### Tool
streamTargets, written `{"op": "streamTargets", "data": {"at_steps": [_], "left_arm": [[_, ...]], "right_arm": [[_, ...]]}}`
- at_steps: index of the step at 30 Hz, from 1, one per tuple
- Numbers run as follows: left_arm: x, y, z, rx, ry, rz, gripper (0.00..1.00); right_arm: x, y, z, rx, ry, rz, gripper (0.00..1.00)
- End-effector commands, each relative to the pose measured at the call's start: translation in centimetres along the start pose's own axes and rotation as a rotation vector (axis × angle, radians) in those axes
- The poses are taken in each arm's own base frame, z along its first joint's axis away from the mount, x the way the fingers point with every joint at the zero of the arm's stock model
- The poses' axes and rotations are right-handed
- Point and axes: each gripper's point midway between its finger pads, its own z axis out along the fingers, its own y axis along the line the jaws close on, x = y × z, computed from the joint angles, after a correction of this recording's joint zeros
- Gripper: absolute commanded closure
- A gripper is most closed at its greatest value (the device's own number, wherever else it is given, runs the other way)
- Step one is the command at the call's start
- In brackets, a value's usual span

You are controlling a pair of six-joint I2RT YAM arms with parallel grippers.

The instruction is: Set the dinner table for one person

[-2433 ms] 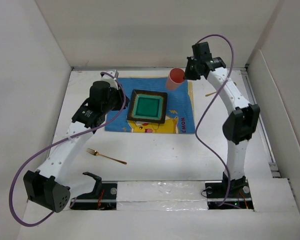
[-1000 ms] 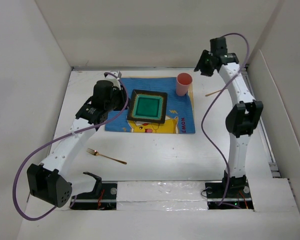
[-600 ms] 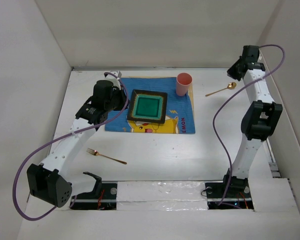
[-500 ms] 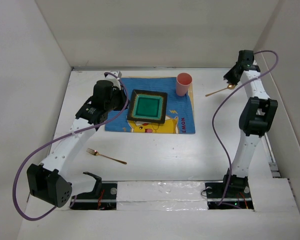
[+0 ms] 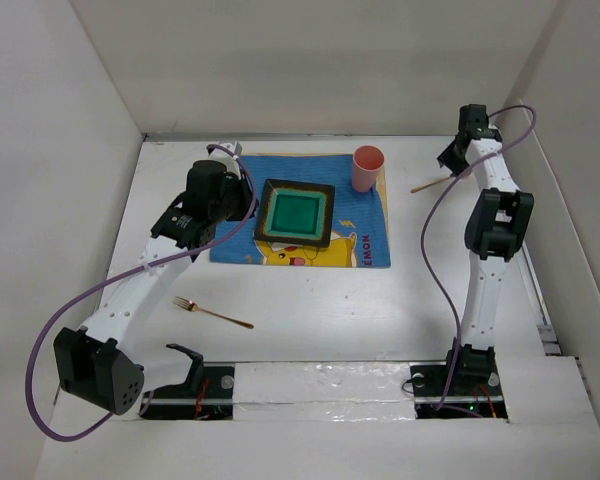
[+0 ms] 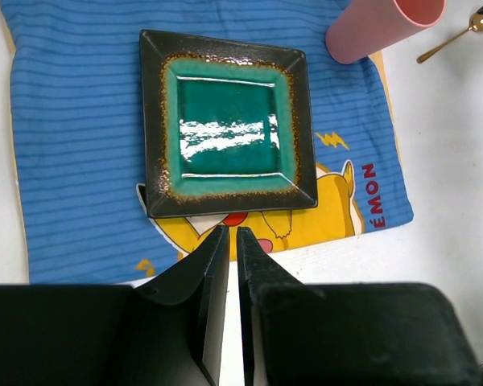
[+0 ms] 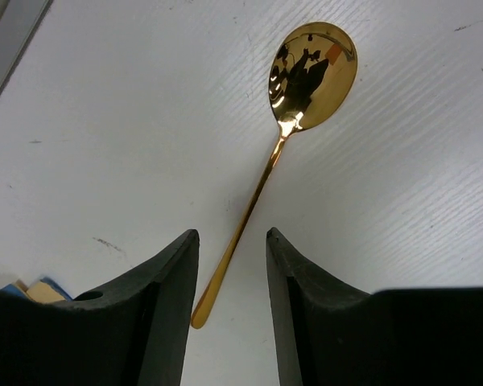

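The white dinner table (image 5: 320,310) carries a blue placemat (image 5: 230,235) with a green, dark-rimmed square plate (image 5: 296,212) and a pink cup (image 5: 367,167) upright at its far right corner. A gold spoon (image 7: 294,104) lies on the table right of the mat, and in the top view (image 5: 427,184) my right arm partly hides it. My right gripper (image 7: 232,233) is open and low over the spoon, its handle between the fingers. My left gripper (image 6: 233,231) is shut and empty, hovering by the mat's left side (image 5: 242,200). A gold fork (image 5: 212,312) lies at the front left.
White walls enclose the table on the left, back and right. A metal rail (image 5: 543,320) runs along the right edge. The two arm bases (image 5: 450,380) sit at the near edge.
My right gripper let go of the pink cup on the mat, swung right and came down over the spoon. The left arm has barely moved.
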Motion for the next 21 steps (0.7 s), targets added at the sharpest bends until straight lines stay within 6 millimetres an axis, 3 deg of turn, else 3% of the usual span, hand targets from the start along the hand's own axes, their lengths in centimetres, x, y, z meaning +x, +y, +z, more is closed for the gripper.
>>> {"op": "streamTargets", "data": {"at_steps": [1,6,14,21], "left_arm": [[-1.0,0.0,0.0,-0.004,-0.037,0.015,0.93],[-1.4,0.1,-0.2,-0.013,-0.047,0.021,0.93],[-2.0,0.0,-0.4,-0.015,-0.063,0.026,0.93],[-2.9,0.1,-1.1,-0.028,-0.097,0.036,0.93]], "right_arm": [[0.6,0.5,0.6,0.048,-0.022,-0.004,0.56],[2.5,0.1,2.2,0.076,0.018,-0.012,0.59],[2.3,-0.3,2.5,0.115,0.022,-0.026,0.6],[3.1,-0.9,2.3,0.131,0.065,-0.07,0.76]]}}
